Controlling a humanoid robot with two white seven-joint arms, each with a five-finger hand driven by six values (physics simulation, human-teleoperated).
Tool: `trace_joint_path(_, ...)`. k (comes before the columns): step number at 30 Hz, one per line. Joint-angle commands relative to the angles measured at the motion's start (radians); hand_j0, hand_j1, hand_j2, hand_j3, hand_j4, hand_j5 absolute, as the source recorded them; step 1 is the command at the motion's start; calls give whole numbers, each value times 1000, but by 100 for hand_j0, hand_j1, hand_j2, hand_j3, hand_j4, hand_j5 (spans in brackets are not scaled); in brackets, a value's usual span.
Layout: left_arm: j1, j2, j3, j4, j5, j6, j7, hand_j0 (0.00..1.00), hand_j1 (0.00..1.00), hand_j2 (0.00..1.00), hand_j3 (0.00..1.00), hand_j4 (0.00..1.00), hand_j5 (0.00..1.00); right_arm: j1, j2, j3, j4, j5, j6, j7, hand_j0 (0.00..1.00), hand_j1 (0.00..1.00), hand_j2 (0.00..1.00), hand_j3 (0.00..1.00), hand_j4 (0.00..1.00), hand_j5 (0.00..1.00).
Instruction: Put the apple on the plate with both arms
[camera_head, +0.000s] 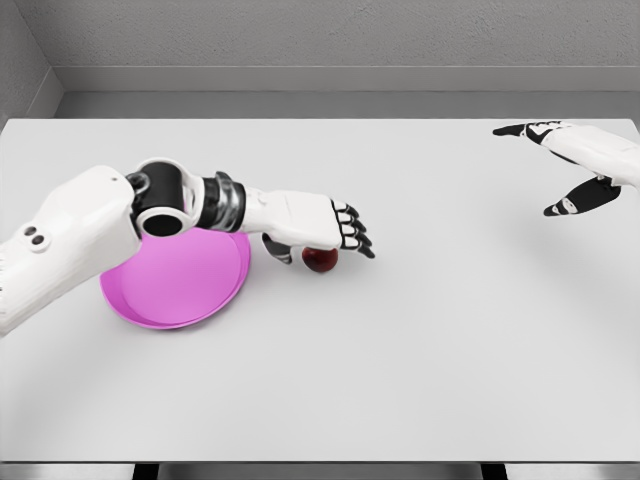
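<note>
A dark red apple (320, 260) lies on the white table, just right of the pink plate (175, 285). My left hand (335, 228) reaches over the plate and hovers right above the apple with its fingers stretched flat; the thumb (277, 249) hangs down on the apple's left side. The palm hides the apple's top, and the hand does not grip it. My right hand (560, 165) is raised at the far right edge, well away from the apple, with fingers and thumb spread wide and nothing in it.
The left forearm and elbow (160, 198) cover the plate's upper edge. The white table (420, 360) runs to a grey back wall (330, 40), with a dark front edge at the bottom of the view.
</note>
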Motion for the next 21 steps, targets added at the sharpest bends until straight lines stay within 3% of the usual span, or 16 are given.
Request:
trace_joint_path(1,0,-6,-7,21,5,2,-15,100,100,100,100,100,100,0,0,1,-1,-3,0,0,100,100,100,100,100,100)
trace_joint_path(7,-6,-6,-12,26,6,2,-26,100,100,100,100,100,100,0,2,3,-1,-3,0,0,100,100,100,100,100,100)
trace_joint_path(9,-6,-6,-12,27,8,2,-24,90,90,90,90,90,90,0,2,3,-1,-3,0,0,100,100,100,100,100,100)
trace_joint_path(15,-6,-4,-12,27,14,2,-26,72,72,72,72,72,72,2,5,7,-3,-3,0,0,100,100,100,100,100,100)
trace_joint_path(21,-6,-6,-44,24,20,2,-44,69,69,69,69,69,69,2,5,13,-9,-3,0,0,100,100,100,100,100,100)
